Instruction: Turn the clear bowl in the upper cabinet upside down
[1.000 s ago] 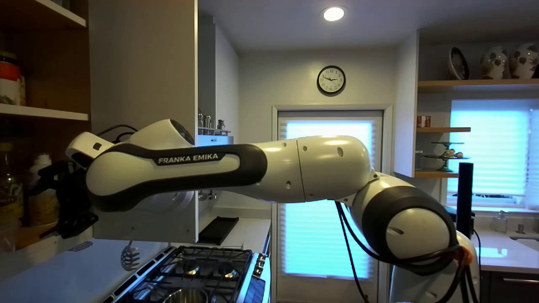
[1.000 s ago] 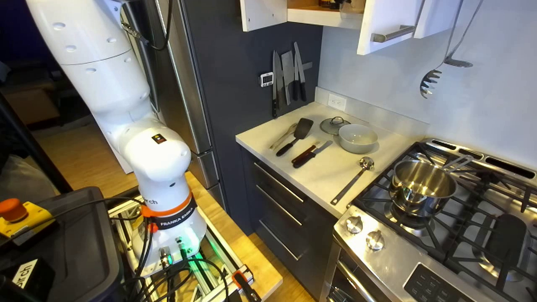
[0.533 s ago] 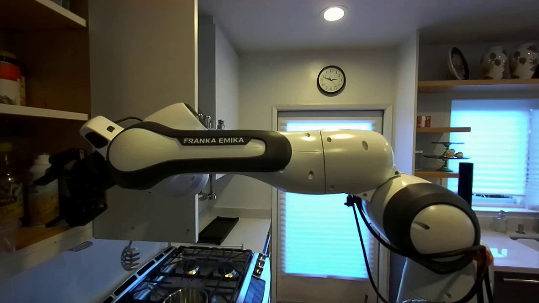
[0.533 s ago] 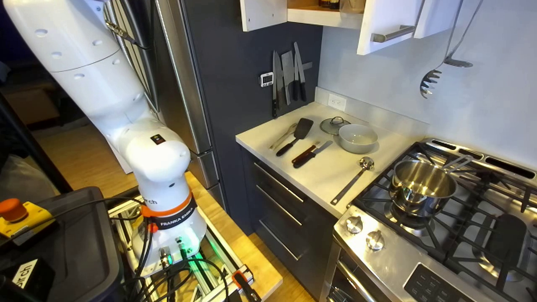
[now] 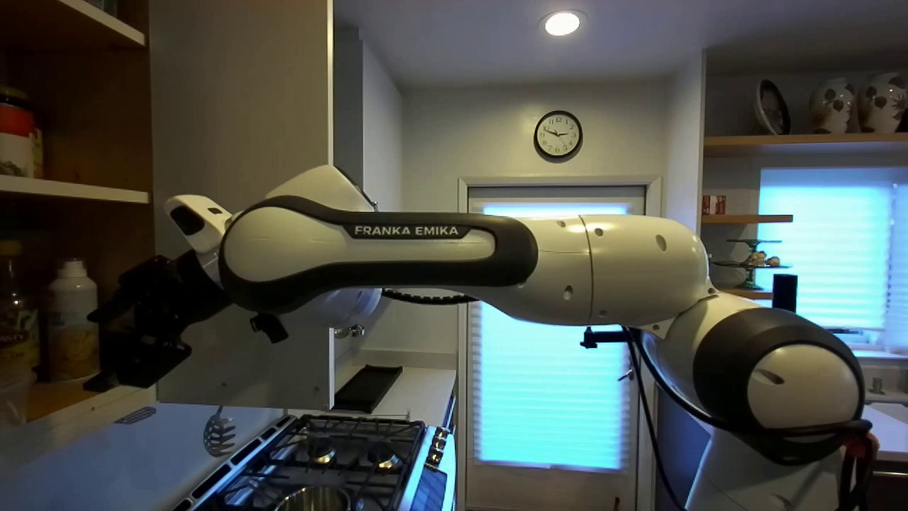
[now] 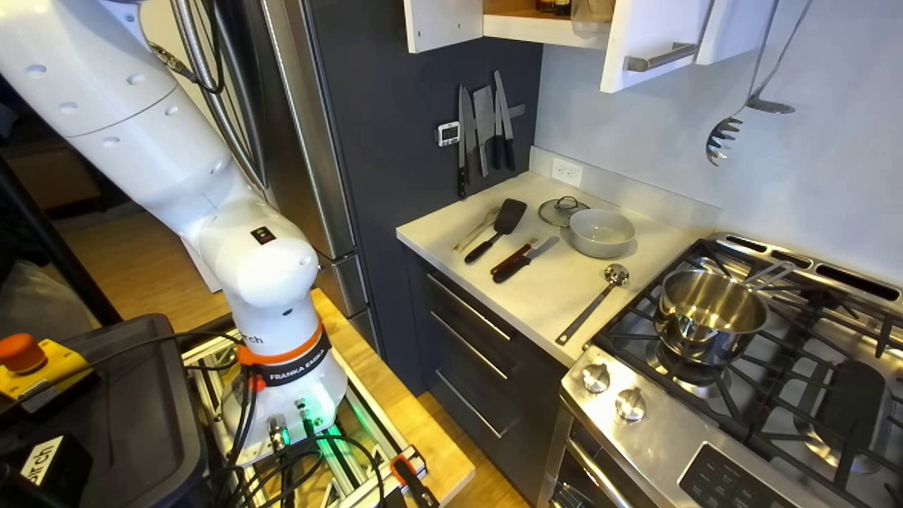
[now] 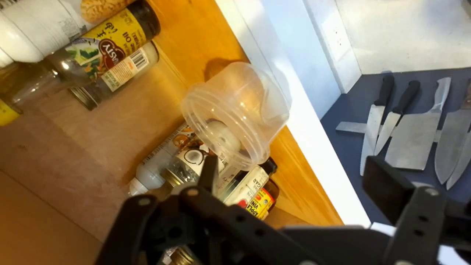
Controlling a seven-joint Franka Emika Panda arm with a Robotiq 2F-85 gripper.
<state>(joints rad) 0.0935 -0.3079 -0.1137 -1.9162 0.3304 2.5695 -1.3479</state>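
Hovering before the upper cabinet [image 7: 103, 132], the claw [image 7: 292, 171] stands with fingers apart, holding nothing; the step looks like approach, and the next move calls for bracketing the clear bowl [image 7: 239, 110] before gripping. Left to right in the wrist view: an oil-labelled bottle [image 7: 106, 53], contents unclear; the bowl, mouth up at the shelf's front edge [image 7: 325, 162], seemingly empty; a vinegar-labelled bottle [image 7: 261, 202].

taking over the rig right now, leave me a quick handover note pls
Gripper: open, nothing held, at the mouth of the upper cabinet.
Clear bowl: on the cabinet's shelf, near the front edge, with bottles close by. Its ridged rim looks to be facing up.
Done: cabinet door is open; the bowl does not look turned over.
Left: likely grasp the bowl, flip it rim down, set it back, release.
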